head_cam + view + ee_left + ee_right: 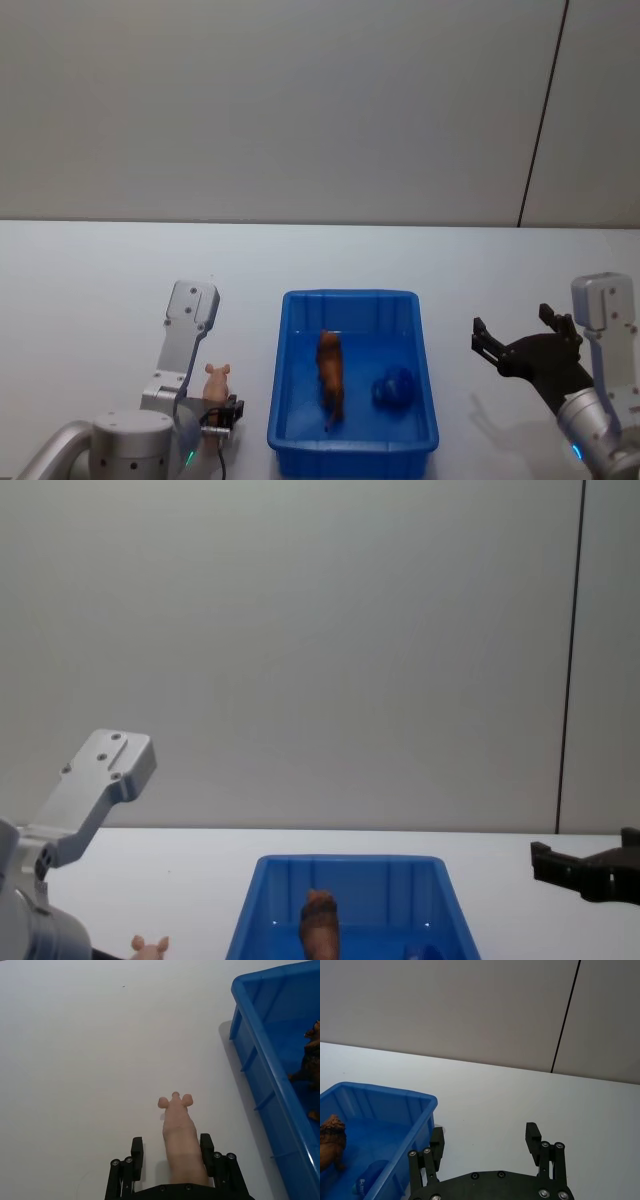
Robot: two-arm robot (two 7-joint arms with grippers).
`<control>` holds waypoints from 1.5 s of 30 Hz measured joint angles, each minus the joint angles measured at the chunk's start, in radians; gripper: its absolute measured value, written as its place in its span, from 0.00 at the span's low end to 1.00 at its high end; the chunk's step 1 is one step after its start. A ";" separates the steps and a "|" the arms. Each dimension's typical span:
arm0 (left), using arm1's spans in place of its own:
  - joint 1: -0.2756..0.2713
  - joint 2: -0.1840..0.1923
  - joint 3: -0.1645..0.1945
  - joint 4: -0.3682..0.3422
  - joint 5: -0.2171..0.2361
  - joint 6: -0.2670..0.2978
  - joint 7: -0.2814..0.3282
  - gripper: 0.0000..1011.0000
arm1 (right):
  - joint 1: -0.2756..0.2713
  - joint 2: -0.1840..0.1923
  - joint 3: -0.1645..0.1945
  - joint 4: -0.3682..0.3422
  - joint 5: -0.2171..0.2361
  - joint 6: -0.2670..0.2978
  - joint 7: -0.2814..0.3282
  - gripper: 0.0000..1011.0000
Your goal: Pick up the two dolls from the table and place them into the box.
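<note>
I've got the left gripper (172, 1157) down at the table (100, 290), near-left of the box (350, 300). Its fingers (136, 1152) straddle the pink doll (179, 1135); right finger looks to be touching the body, left one shows a gap, so I can't tell if it's actually clamped. Doll's ears point away from the wrist, toward the far side. In the head view the pink doll (216, 382) sits just left of the box's near-left corner, apart from the wall.

Right gripper (520, 340) hangs above the table to the right of the box, jaws spread wide, nothing between them.

Brown doll (331, 378) is already inside the box, standing on the floor roughly mid-bin. A small blue object (395, 388) lies beside it on its right, also in the box.
</note>
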 joint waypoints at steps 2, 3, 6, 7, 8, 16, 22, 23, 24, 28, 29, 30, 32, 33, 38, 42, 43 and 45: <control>0.002 0.000 -0.001 0.000 0.003 0.000 0.000 0.72 | 0.000 0.000 0.000 0.000 0.000 0.000 0.000 0.99; 0.003 -0.001 -0.002 0.000 0.003 0.000 0.000 0.66 | 0.000 0.000 0.000 0.000 0.000 0.000 0.000 0.99; 0.006 -0.001 -0.005 -0.001 0.004 -0.002 0.000 0.56 | 0.000 0.000 0.000 0.000 0.000 0.000 0.000 0.99; 0.007 -0.001 -0.005 -0.002 0.004 -0.003 0.000 0.54 | 0.000 0.000 0.000 0.000 0.000 0.000 0.000 0.99; 0.010 -0.001 -0.007 -0.004 0.004 -0.007 0.000 0.48 | 0.000 0.000 0.000 0.000 0.000 0.000 0.000 0.99; 0.022 0.000 -0.013 -0.018 -0.002 -0.040 -0.006 0.35 | 0.000 0.000 0.000 0.000 0.000 0.000 0.000 0.99; 0.031 0.002 -0.017 -0.036 0.000 -0.082 -0.031 0.35 | 0.000 0.000 0.000 0.000 0.000 0.000 0.000 0.99; 0.033 0.003 -0.017 -0.040 0.004 -0.094 -0.038 0.35 | 0.000 0.000 0.000 0.000 0.000 0.000 0.000 0.99; 0.034 0.004 -0.017 -0.043 0.006 -0.100 -0.043 0.35 | 0.000 0.000 0.000 0.000 0.000 0.000 0.000 0.99; 0.036 0.006 -0.018 -0.054 0.018 -0.137 -0.071 0.35 | 0.000 0.000 0.000 0.000 0.000 0.000 0.000 0.99; 0.037 0.007 -0.018 -0.059 0.024 -0.154 -0.085 0.35 | 0.000 0.000 0.000 0.000 0.000 0.000 0.000 0.99; 0.038 0.007 -0.018 -0.061 0.026 -0.159 -0.089 0.35 | 0.000 0.000 0.000 0.000 0.000 0.000 0.000 0.99; 0.039 0.008 -0.018 -0.065 0.033 -0.179 -0.106 0.35 | 0.000 0.000 0.000 0.000 0.000 0.000 0.000 0.99; 0.039 0.009 -0.018 -0.066 0.036 -0.187 -0.113 0.35 | 0.000 0.000 0.000 0.000 0.000 0.000 0.000 0.99; 0.040 0.013 -0.018 -0.075 0.059 -0.256 -0.174 0.35 | 0.000 0.000 0.000 0.000 0.000 0.000 0.000 0.99; 0.039 0.017 -0.017 -0.078 0.078 -0.318 -0.236 0.35 | 0.000 0.000 0.000 0.000 0.000 0.000 0.000 0.99; 0.038 0.017 -0.016 -0.078 0.082 -0.332 -0.250 0.35 | 0.000 0.000 0.000 0.000 0.000 0.000 0.000 0.99; 0.036 0.018 -0.016 -0.078 0.090 -0.362 -0.284 0.35 | 0.000 0.000 0.000 0.000 0.000 0.000 0.000 0.99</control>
